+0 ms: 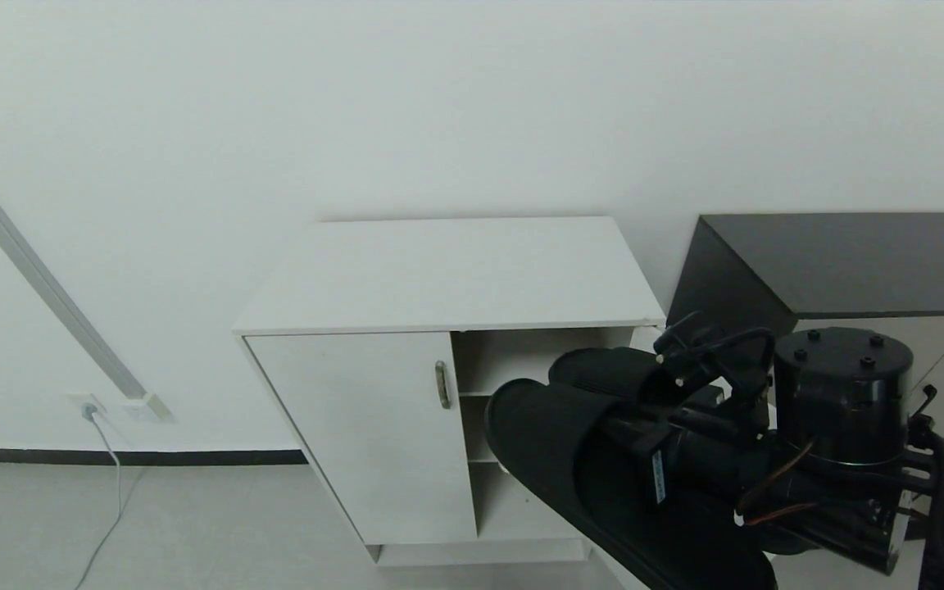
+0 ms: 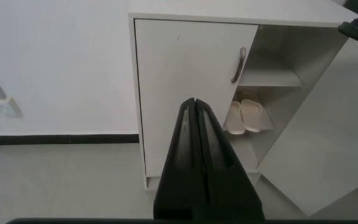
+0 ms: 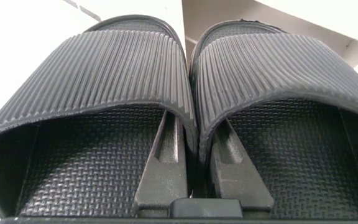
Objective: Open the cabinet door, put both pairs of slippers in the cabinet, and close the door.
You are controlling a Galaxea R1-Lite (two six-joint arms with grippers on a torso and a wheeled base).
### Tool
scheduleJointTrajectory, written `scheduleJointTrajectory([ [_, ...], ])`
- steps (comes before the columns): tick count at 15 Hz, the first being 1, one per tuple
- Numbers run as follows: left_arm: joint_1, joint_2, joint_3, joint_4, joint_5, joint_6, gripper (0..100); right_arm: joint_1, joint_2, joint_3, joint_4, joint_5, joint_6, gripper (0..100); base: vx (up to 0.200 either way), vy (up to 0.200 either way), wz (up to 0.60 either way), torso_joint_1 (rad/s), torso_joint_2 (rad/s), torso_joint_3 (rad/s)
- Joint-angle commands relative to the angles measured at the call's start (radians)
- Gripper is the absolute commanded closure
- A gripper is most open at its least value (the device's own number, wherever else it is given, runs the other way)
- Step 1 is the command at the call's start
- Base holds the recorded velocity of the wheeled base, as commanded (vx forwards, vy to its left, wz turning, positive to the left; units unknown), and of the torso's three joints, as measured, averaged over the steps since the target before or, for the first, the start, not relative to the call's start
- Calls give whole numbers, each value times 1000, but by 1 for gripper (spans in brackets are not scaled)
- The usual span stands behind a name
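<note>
Progress looks about halfway: the cabinet (image 1: 357,426) has its right door (image 2: 319,149) open, and white slippers (image 2: 247,116) lie on the middle shelf (image 2: 272,129). The right tool (image 3: 194,134) grips black slippers (image 1: 570,442) at the head view's lower right, in front of the shelves; stowing them and closing the door remain. The left tool (image 2: 196,109) is closed and empty. No writing is legible.

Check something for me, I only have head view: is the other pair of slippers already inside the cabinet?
Observer: Yes. In the left wrist view the pale slippers sit side by side in the middle compartment of the cabinet.
Operator: How is the black pair held?
Observer: The right gripper has one finger under each strap of the black slippers, with their touching side walls clamped between.
Operator: Left arm?
Observer: The left gripper is shut and empty, facing the closed door.
</note>
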Motion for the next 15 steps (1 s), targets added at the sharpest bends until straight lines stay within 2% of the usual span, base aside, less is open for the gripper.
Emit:
scheduleJointTrajectory([
  [1,0,1,0,0,0,-1,100,1,2,5,-2,1,-2,100,0,0,0,-183,408,232],
  [15,0,1,0,0,0,-1,100,2,4,8,-8,3,-4,100,0,0,0,-210,528,313],
])
